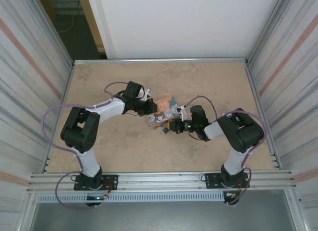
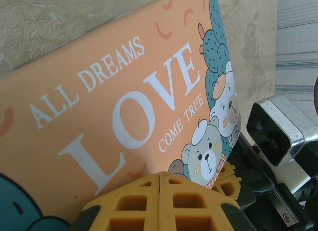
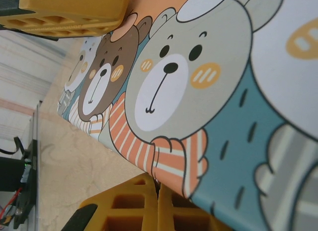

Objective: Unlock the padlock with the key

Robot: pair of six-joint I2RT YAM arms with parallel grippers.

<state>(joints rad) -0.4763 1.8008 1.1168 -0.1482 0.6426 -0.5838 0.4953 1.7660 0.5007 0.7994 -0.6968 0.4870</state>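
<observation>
— Orange and teal, the tin (image 1: 165, 103) is sitting mid-table (image 1: 208, 82), and your two arms are meeting over it, one from each side.

— What are the grippers doing?

— Your left gripper (image 2: 159, 193) is pressing its yellow pads flush together, seam to seam. It is hovering just off the tin's lettered face, beside the bears at the corner.

— And the right one?

— Your right gripper (image 3: 158, 203) is pressing its pads together too, just beside the tin's edge, under the grey bear's striped scarf. You cannot tell whether they are touching the tin. Another yellow pad (image 3: 69, 12) is showing at the upper left of that wrist view, near the tin's other side.

— Where is the padlock lying?

— You are not getting a clear look at it. From above, a small dark thing (image 1: 161, 131) is sitting at the tin's near corner, just left of your right gripper and near your left one. It is too small to name. Some silvery bits (image 1: 171, 113) are showing on the table beside it, and they are just as unclear.
</observation>
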